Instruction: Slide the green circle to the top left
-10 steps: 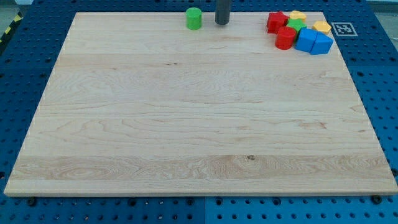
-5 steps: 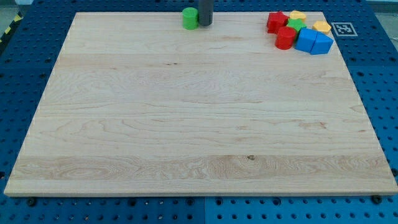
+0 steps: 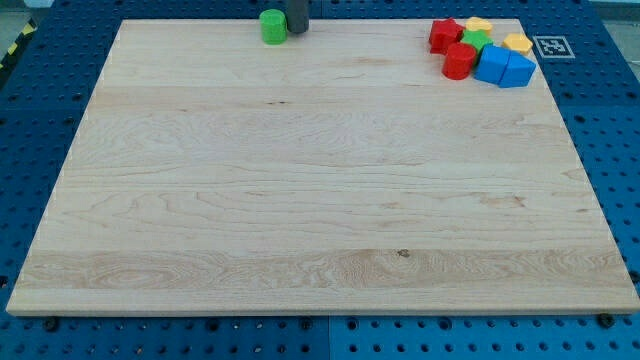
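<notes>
The green circle (image 3: 272,26) is a small green cylinder near the top edge of the wooden board (image 3: 320,200), left of centre. My tip (image 3: 297,29) is the lower end of a dark rod coming down from the view's top. It sits right against the green circle's right side, touching or nearly so.
A cluster of blocks lies at the board's top right: a red block (image 3: 444,35), a red cylinder (image 3: 459,61), a green block (image 3: 476,41), two yellow blocks (image 3: 479,24) (image 3: 518,43) and two blue blocks (image 3: 492,64) (image 3: 518,70). A marker tag (image 3: 551,46) sits just off the board.
My tip has moved left along the top edge, reached the green circle's right side and pushed it to the left. The cluster at top right has not moved.
</notes>
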